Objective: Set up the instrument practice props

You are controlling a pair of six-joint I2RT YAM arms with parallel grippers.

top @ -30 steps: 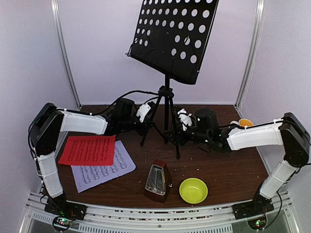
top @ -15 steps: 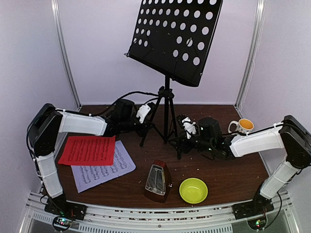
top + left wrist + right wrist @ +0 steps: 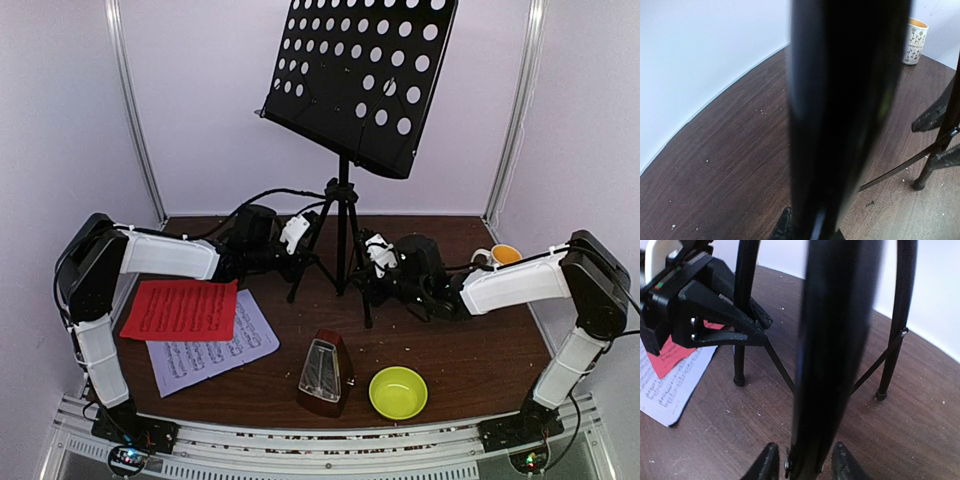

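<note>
Clamping a tripod leg (image 3: 840,100) of the music stand (image 3: 355,90), upright behind the metronome (image 3: 325,375), in the left fingers (image 3: 730,337) while the right fingers (image 3: 767,462) straddle another, grip uncertain, risks toppling it if one side slips.

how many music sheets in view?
2. Red sheet on the left, lying partly over the white sheet, which sticks out on its near side. More underneath can't be ruled out.
</note>
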